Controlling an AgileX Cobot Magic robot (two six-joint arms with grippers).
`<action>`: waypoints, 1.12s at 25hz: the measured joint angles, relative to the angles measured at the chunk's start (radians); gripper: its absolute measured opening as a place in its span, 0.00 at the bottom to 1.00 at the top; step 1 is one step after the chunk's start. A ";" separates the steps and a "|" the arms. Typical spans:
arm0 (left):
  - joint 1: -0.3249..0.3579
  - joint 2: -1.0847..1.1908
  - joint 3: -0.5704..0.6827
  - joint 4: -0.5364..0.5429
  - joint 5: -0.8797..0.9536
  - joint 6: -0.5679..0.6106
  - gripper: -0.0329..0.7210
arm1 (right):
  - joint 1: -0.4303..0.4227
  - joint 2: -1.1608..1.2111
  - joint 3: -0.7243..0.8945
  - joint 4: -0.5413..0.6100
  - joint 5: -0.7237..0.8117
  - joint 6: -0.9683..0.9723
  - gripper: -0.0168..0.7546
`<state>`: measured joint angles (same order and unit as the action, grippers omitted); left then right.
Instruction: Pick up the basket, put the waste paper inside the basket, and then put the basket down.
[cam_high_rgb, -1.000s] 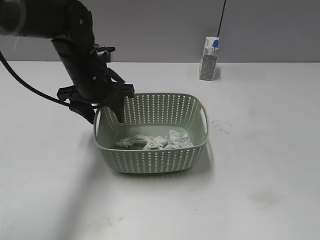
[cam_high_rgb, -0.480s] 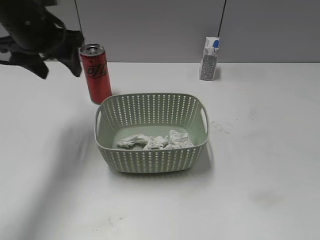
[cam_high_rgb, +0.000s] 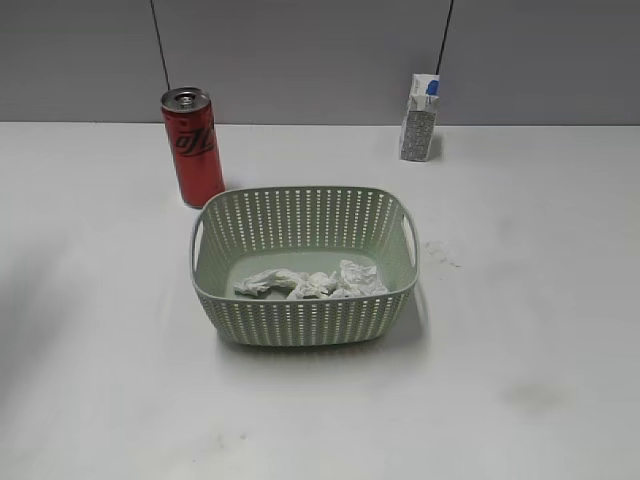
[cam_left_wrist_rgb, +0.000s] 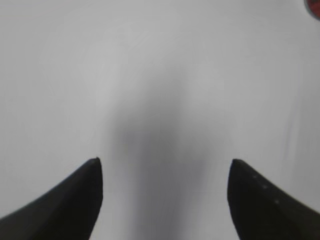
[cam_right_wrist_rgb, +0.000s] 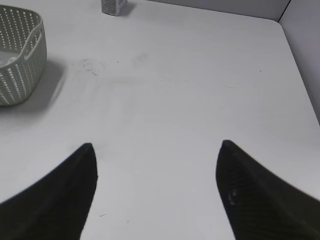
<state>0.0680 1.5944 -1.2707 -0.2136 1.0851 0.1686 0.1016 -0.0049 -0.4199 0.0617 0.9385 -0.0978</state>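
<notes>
Left wrist view: left gripper (cam_left_wrist_rgb: 164, 165) hangs over bare table (cam_left_wrist_rgb: 160, 75) (jaws spread).

Slanted front view; wrist cameras downward.

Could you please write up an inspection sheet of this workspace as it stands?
Surface: white table, faint scuffs right of the basket.
Job's things: pale sage-green slotted plastic basket resting on the table; crumpled white waste paper lying inside it.
Clutter: red drink can upright behind the basket's left corner, apart from it; small white-and-blue carton upright near the wall.
Grippers: left gripper open over bare table; right gripper open, empty, right of the basket; neither appears in the exterior view.
Seams: two thin dark seams between the wall's panels.
Surroundings: plain grey wall; nothing else seen.
</notes>
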 joint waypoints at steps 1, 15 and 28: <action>0.005 -0.037 0.031 0.000 -0.020 0.003 0.83 | 0.000 0.000 0.000 0.000 0.000 0.000 0.75; -0.063 -0.729 0.539 0.018 -0.134 0.010 0.83 | 0.000 0.000 0.000 0.000 0.000 0.003 0.75; -0.064 -1.305 0.747 0.080 -0.054 0.009 0.83 | 0.000 0.000 0.002 -0.042 0.000 0.006 0.75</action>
<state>0.0039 0.2898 -0.5238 -0.1338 1.0311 0.1777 0.1016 -0.0049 -0.4177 0.0195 0.9385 -0.0913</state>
